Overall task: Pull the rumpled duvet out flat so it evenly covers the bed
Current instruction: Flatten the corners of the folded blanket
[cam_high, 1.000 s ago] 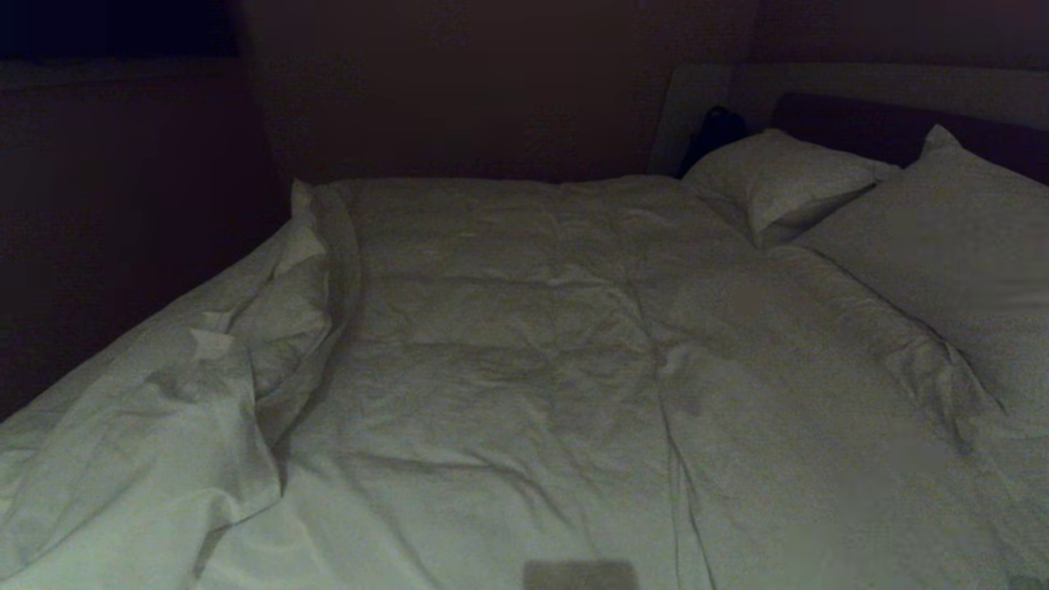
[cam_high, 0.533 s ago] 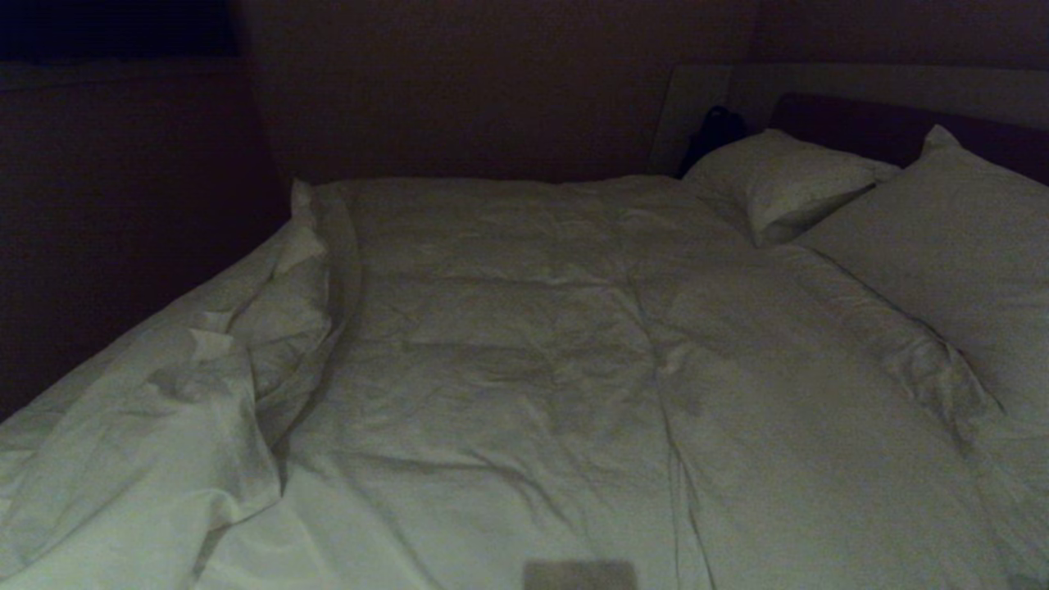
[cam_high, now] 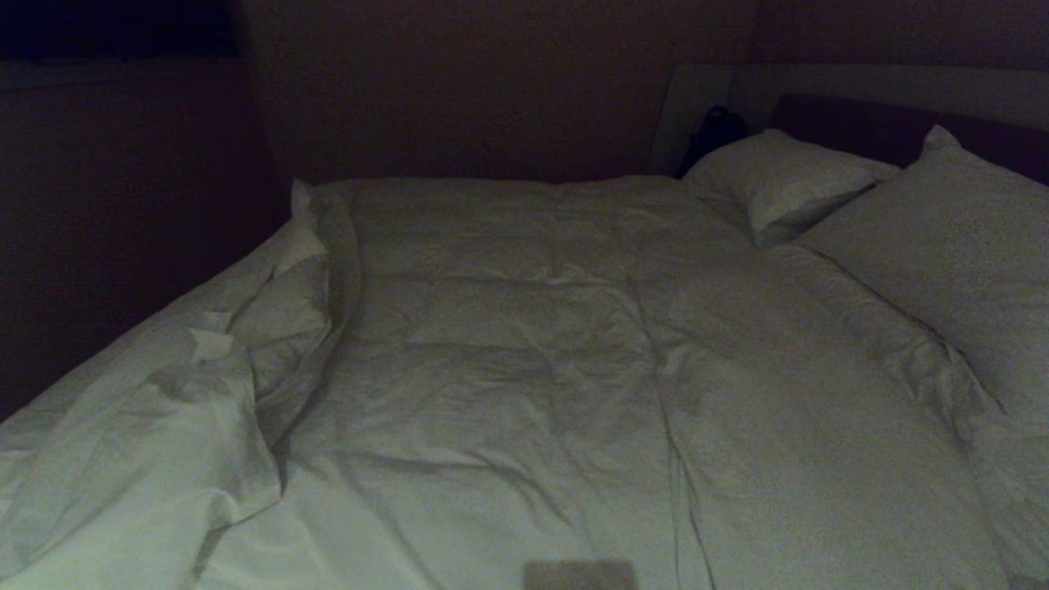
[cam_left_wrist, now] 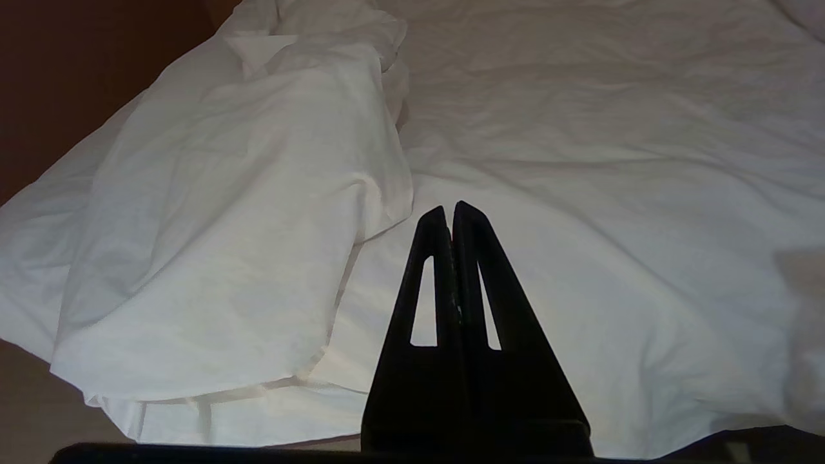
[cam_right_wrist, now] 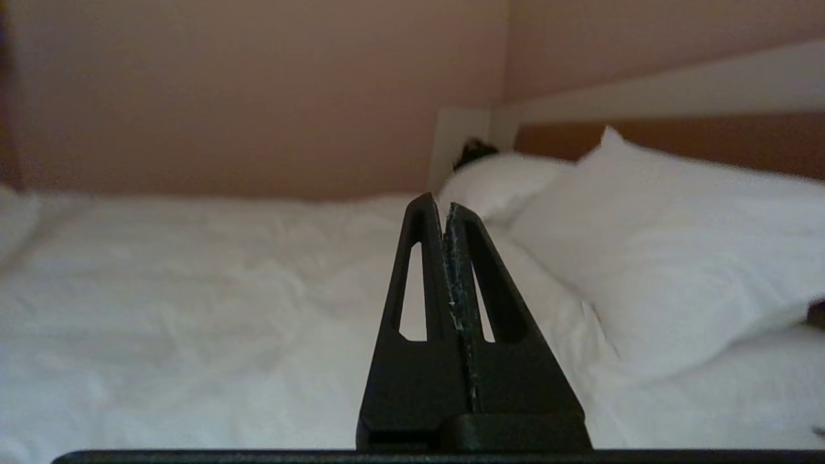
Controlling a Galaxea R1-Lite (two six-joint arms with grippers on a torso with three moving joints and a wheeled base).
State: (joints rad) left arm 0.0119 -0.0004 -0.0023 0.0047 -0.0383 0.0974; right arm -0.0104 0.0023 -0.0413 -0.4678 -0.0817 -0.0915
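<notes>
left claw (cam_left_wrist: 449,209): jaws pressed together, empty, hanging above the near edge of the bed (cam_left_wrist: 38,399)
right claw (cam_right_wrist: 437,205): jaws pressed together, empty, aimed level toward the pillows (cam_right_wrist: 670,258)
duvet (cam_high: 524,360): spread under and ahead of both claws, mostly flat, creased
folded-back flap (cam_left_wrist: 225,212): just left of and ahead of left claw tips, doubled over toward the foot corner
flap long axis: running away from left claw along the bed's left side
nearer arm: left, by judgement; right claw well apart from flap
next move needs: left claw open, then shift left onto flap edge
</notes>
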